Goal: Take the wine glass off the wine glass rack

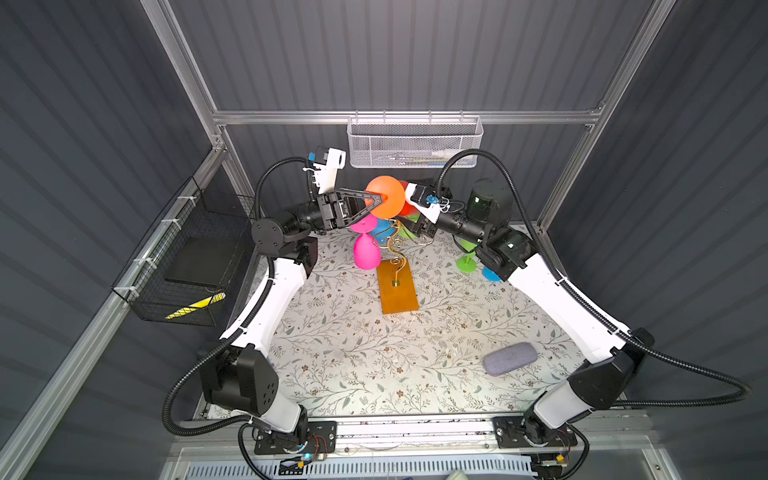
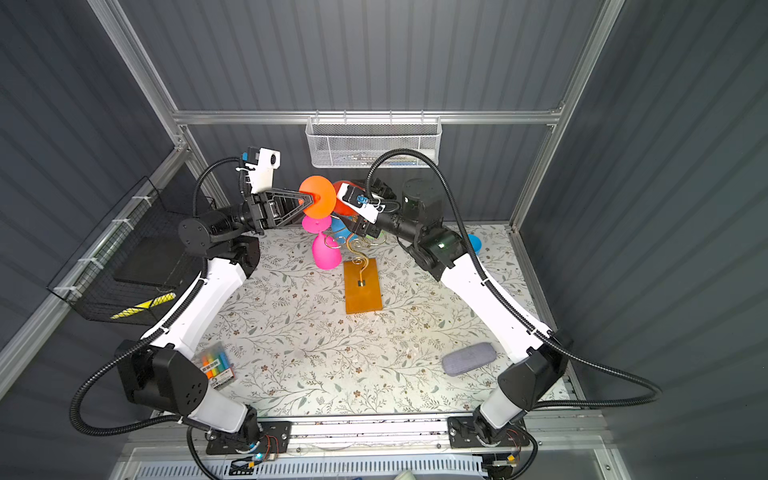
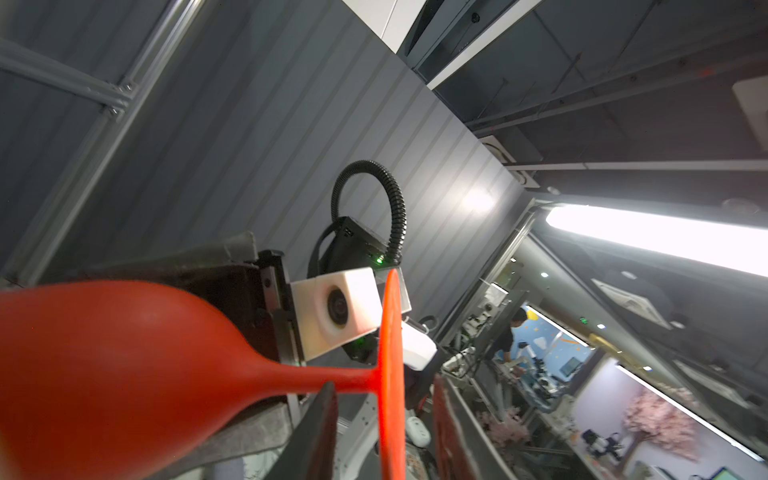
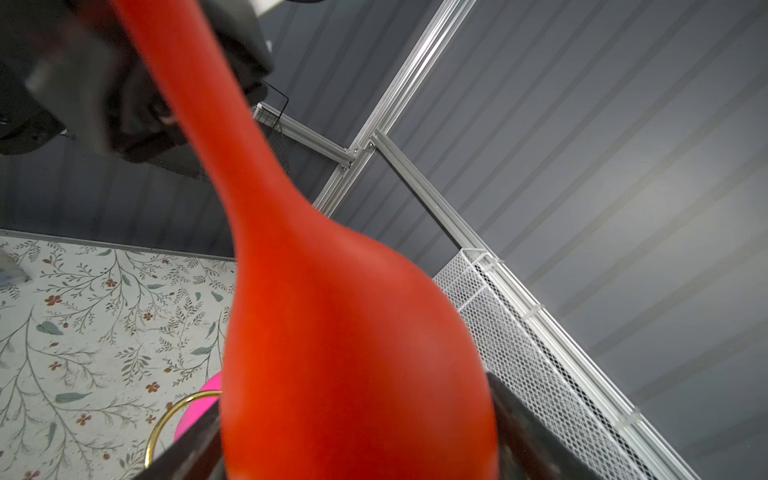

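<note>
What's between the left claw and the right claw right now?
The orange wine glass: its foot end at the left claw, its bowl inside the right claw. Both wrist views show it.

Wine glass rack (image 1: 397, 286) stands mid-table (image 1: 353, 365), stem rising toward rear. Wine glass (image 1: 388, 198) aloft above rack top, lying sideways: foot at left gripper (image 1: 379, 200), bowl between fingers of right gripper (image 4: 353, 386). Second glass (image 1: 365, 251) hangs bowl-down at rack's left side. Third glass (image 1: 466, 263) on table right of rack, partly behind right arm; fourth glass (image 1: 491, 274) just beside it, mostly hidden. Pouch (image 1: 510, 358) front right on table. Marker pack (image 2: 216, 365) front left, by left arm. Mesh basket (image 1: 413, 143) on rear rail, behind rack. Wire basket (image 1: 183, 270) on left wall.
</note>
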You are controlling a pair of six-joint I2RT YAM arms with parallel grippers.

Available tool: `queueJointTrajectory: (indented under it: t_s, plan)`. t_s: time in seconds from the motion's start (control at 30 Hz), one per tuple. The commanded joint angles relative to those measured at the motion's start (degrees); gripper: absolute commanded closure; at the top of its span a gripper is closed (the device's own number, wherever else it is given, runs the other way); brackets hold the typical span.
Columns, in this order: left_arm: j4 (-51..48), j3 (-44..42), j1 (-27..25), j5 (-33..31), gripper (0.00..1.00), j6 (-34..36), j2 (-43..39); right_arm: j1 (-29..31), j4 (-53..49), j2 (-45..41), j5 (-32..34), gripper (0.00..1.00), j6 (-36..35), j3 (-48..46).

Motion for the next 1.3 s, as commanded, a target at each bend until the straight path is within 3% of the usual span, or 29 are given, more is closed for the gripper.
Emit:
queueJointTrajectory:
  t_s: [0.0,0.27,0.37,0.43,0.5,0.73,0.83,1.03,1.27]
  plan:
    - [-2.4,1.8,0.1,0.4,0.44,5.0,-0.7,0.7,-2.5,-3.1,4.6,0.32,1.6,-1.0]
    - [-14.8,1.6,0.8,-2.0,0.38,17.3,-1.4,0.9,-10.8,-7.9,11.6,0.36,7.5,-1.7]
    - [-37.4,1.8,0.9,-5.5,0.36,36.6,-4.5,1.4,-16.5,-9.1,14.9,0.37,9.7,-0.2]
    - [-57.4,3.0,0.7,-14.0,0.31,58.2,-7.6,1.9,-22.3,-9.1,18.0,0.39,11.3,2.4]
    - [-66.8,2.5,-0.1,-23.0,0.29,71.7,-10.0,2.5,-27.2,-8.7,20.5,0.4,13.3,5.2]
    - [-62.1,-4.1,-0.9,-32.2,0.28,87.9,-13.5,3.1,-37.8,-8.9,24.9,0.42,19.9,10.5]
    - [-57.9,-8.9,-1.7,-34.9,0.29,95.0,-15.7,3.2,-40.4,-8.5,26.3,0.42,20.8,11.6]
    - [-55.2,-10.8,-5.9,-38.3,0.33,110.6,-17.0,4.3,-44.5,-6.1,29.1,0.43,21.6,14.8]
    - [-49.6,-11.4,-7.9,-37.3,0.38,114.4,-15.6,5.4,-50.3,-1.6,31.9,0.44,22.8,20.8]
